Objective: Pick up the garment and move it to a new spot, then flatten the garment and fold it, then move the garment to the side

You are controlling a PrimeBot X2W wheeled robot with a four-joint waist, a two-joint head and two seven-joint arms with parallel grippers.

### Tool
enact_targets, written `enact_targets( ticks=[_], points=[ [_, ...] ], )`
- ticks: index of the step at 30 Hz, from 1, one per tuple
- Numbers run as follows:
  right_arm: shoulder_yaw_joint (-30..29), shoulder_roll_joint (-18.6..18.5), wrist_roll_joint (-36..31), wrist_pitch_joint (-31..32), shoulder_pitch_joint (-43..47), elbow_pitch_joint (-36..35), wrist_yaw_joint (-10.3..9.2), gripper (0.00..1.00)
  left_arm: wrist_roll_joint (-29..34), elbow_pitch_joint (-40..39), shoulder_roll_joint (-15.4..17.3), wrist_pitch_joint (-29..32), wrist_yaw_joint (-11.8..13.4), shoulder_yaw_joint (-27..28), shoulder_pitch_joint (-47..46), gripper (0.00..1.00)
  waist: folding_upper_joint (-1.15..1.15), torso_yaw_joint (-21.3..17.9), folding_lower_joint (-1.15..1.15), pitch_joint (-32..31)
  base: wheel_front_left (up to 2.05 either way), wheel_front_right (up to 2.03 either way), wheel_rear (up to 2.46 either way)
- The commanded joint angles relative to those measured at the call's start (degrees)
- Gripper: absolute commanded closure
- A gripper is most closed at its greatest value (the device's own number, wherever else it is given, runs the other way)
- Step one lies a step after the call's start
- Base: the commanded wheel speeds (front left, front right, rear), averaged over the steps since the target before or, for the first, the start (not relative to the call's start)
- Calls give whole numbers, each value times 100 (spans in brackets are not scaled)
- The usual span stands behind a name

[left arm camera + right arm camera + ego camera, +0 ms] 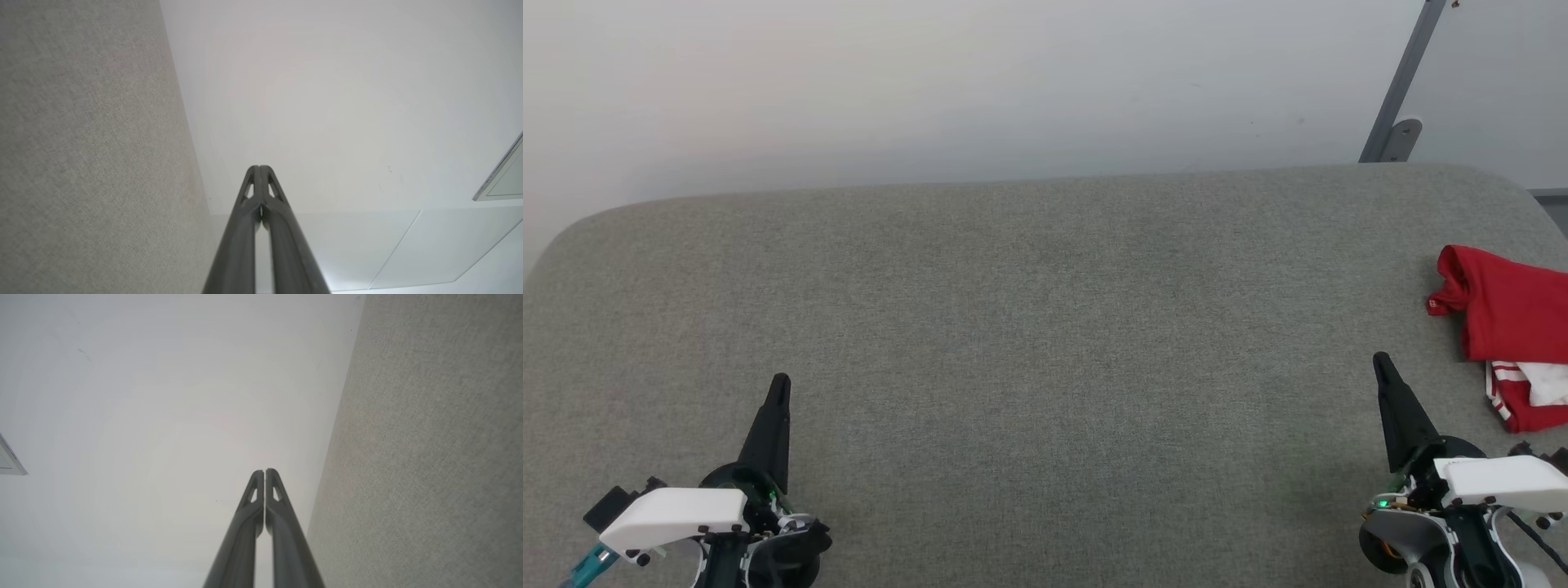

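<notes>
The garment [1507, 318] lies folded at the far right edge of the head view on the grey fabric surface [1045, 343], red with a striped hem and white lining showing at its near side; part of it runs out of frame. My right gripper [1380, 361] is shut and empty, its tip a short way to the left of the garment and not touching it. My left gripper [780, 381] is shut and empty at the lower left, far from the garment. In the wrist views both the left gripper [259, 167] and the right gripper [264, 471] have their fingers pressed together.
A pale wall [931, 82] rises behind the rounded far edge of the grey surface. A grey metal bar [1405, 90] slants down at the upper right. Open grey fabric spans the stretch between the two grippers.
</notes>
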Motion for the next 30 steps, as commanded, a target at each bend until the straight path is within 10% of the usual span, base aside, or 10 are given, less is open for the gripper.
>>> enact_targets(
  ticks=[1, 30],
  points=[
    [-9, 10, 21, 15, -25, 12, 0, 100, -15, -1, -1, 17, -16, 20, -68, 100, 0, 0, 0, 0, 0, 0, 0],
    [-8, 10, 22, 14, -25, 11, 0, 100, -11, -1, -2, 20, -16, 23, -68, 100, 0, 0, 0, 0, 0, 0, 0]
  ],
)
